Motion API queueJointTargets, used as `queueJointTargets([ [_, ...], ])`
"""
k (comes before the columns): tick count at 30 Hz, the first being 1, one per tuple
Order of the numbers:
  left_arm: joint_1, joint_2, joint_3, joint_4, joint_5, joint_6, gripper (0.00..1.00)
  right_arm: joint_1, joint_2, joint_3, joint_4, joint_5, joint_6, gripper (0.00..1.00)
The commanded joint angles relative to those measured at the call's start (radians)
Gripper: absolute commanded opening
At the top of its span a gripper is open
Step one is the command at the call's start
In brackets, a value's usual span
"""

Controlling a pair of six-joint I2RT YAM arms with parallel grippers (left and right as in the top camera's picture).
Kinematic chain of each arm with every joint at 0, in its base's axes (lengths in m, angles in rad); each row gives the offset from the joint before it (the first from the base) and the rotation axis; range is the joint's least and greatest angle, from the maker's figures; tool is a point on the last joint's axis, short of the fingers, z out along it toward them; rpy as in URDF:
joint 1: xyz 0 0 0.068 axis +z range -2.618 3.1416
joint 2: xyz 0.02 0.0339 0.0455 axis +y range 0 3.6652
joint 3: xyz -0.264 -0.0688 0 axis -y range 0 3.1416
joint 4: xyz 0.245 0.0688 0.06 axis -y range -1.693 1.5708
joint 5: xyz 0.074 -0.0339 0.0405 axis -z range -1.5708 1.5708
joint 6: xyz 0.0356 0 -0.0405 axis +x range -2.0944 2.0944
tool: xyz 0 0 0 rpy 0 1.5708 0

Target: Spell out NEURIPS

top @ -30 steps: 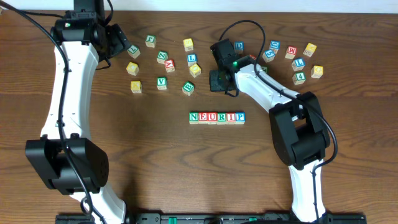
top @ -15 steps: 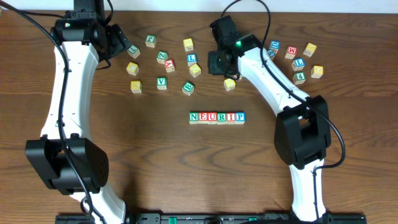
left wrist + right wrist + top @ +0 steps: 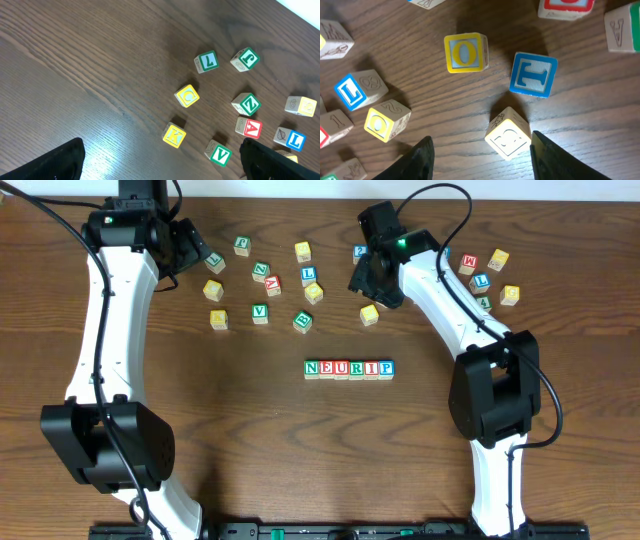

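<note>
Six cubes spelling N, E, U, R, I, P stand in a tight row [image 3: 348, 368] at the table's middle. A yellow-faced cube [image 3: 369, 313] lies alone on the wood behind the row's right end. In the right wrist view this cube [image 3: 509, 135] rests on the table between the tips of my right gripper [image 3: 481, 140], nearer the right finger, with a gap only on its left side. The right gripper [image 3: 368, 285] is open and holds nothing. My left gripper [image 3: 195, 252] hangs wide open at the back left with nothing held [image 3: 160, 152].
Loose cubes lie in a back-left cluster [image 3: 262, 275], among them K [image 3: 174, 135], V [image 3: 218, 154], Z [image 3: 247, 104] and A [image 3: 248, 128]. Another cluster [image 3: 480, 280] lies back right. A yellow O cube [image 3: 465, 52] and a blue-framed cube [image 3: 533, 74] sit just beyond the yellow-faced one.
The right gripper has opened, leaving the yellow-faced cube on the table, and has drawn back and to the right. The left arm has not moved.
</note>
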Motion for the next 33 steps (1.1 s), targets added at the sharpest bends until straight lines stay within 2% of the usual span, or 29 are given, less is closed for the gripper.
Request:
queueJointTargets([
  [1,0.002,0.008,-0.004,-0.003,-0.013,0.006,0.98,0.015,0.032,-0.002,-0.008,0.017,0.103,0.53],
  [7,0.002,0.008,-0.004,-0.003,-0.013,0.006,0.98,0.022,0.072,-0.002,-0.045,0.016,0.140,0.47],
  [22,0.002,0.008,-0.004,-0.003,-0.013,0.006,0.98,0.022,0.118,-0.002,-0.064,0.013,0.138,0.46],
  [28,0.002,0.008,-0.004,-0.003,-0.013,0.006,0.98,0.021,0.118,-0.002,-0.054,0.016,0.077,0.43],
  [33,0.002,0.008,-0.004,-0.003,-0.013,0.006,0.98,0.021,0.118,0.016,-0.032,0.011,-0.105,0.47],
])
